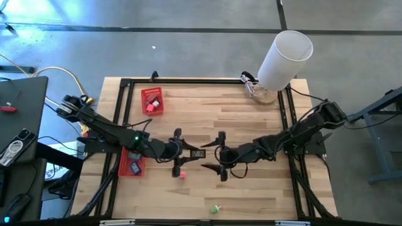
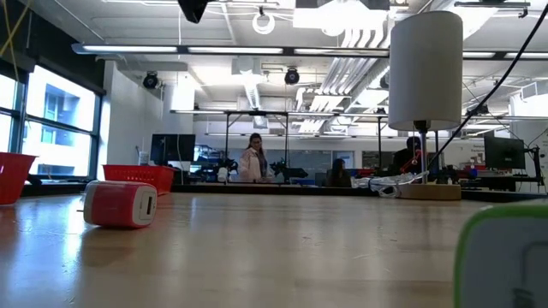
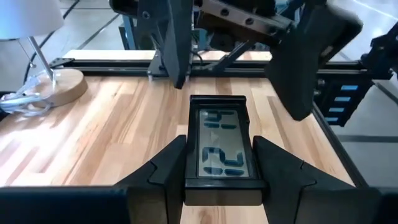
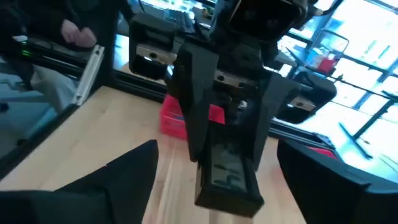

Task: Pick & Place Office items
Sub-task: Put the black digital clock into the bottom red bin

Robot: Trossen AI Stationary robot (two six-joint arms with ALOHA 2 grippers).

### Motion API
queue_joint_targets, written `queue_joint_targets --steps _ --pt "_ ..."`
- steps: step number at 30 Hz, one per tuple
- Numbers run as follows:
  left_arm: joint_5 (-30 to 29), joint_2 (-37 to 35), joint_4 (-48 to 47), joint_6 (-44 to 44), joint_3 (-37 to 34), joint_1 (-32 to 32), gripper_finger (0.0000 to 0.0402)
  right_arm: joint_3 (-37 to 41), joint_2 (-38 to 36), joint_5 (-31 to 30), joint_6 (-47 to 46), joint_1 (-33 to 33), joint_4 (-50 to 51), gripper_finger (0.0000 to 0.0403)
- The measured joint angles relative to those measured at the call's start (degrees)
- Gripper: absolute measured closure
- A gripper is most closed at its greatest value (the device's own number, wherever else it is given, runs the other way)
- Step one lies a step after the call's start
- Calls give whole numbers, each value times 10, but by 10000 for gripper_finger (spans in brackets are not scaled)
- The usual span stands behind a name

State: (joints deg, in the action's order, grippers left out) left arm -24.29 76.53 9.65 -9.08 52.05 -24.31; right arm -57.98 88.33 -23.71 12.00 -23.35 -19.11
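My left gripper (image 1: 183,152) is over the table's middle, shut on a small black piece with a grey number display (image 3: 222,144). Opposite it, my right gripper (image 1: 221,154) is open wide, one finger on either side of the piece's free end, touching nothing. In the right wrist view the black piece (image 4: 229,177) sticks out toward me between those spread fingers. A pink piece (image 1: 182,176) lies on the wood just near of the left gripper, and it also shows in the low view (image 2: 120,204). A green piece (image 1: 215,208) lies by the near edge. My left gripper pinches the black display piece between its two fingers, on the long sides near the gripper-side end (image 3: 186,177). The fingers come level from the table's left, lying along the piece. The piece is lifted clear of the table, flat, display facing up.
One red mesh basket (image 1: 152,100) stands at the far left and another (image 1: 132,164) under the left arm, with small pieces in it. The big white cylinder (image 1: 286,56) on its wooden base sits at the far right corner. A black frame (image 1: 188,81) runs along the table's edges. People show in the room beyond.
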Motion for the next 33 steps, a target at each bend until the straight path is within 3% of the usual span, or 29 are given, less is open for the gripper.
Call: queue_joint_targets --steps 9,21,33 --pt "0 2 11 12 0 -7 258 0 0 0 -39 7 15 146" --pt "-18 2 18 22 0 -8 258 0 0 16 -47 10 18 167" --pt "-31 2 24 32 -1 -10 258 0 0 31 -62 25 39 235"
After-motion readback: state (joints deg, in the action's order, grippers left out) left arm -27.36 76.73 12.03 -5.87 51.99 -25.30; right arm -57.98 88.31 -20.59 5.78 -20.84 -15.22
